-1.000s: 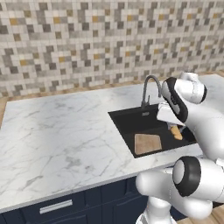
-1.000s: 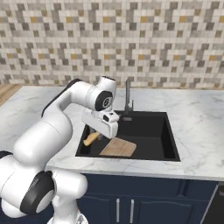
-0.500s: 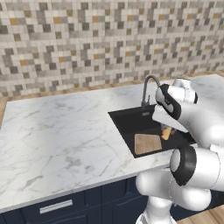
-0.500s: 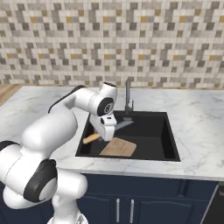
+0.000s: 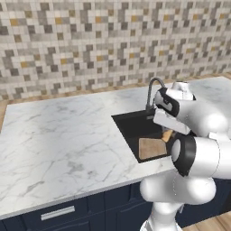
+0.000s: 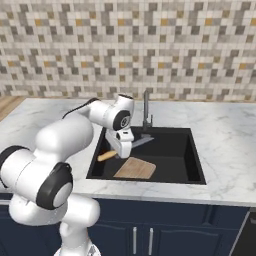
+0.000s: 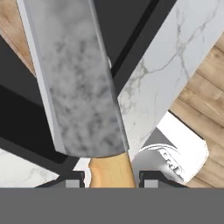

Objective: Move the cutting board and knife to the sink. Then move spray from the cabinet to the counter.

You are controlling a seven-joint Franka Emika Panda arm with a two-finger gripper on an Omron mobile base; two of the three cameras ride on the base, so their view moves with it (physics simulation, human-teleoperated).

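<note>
Knife (image 6: 120, 150) in gripper (image 6: 121, 152) over sink (image 6: 170, 150), cutting board (image 6: 135, 168) below, faucet (image 6: 146, 111) behind

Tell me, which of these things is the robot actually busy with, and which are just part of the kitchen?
Part of the job:
- knife, held by its orange handle in the gripper
- cutting board, lying in the sink
- sink
- counter

Just there:
- faucet
- tiled wall
- drawer handle

one cutting board (image 6: 134, 169), one knife (image 6: 122, 149), one sink (image 6: 175, 150) — one faucet (image 6: 146, 111), one counter (image 5: 58, 135)
</note>
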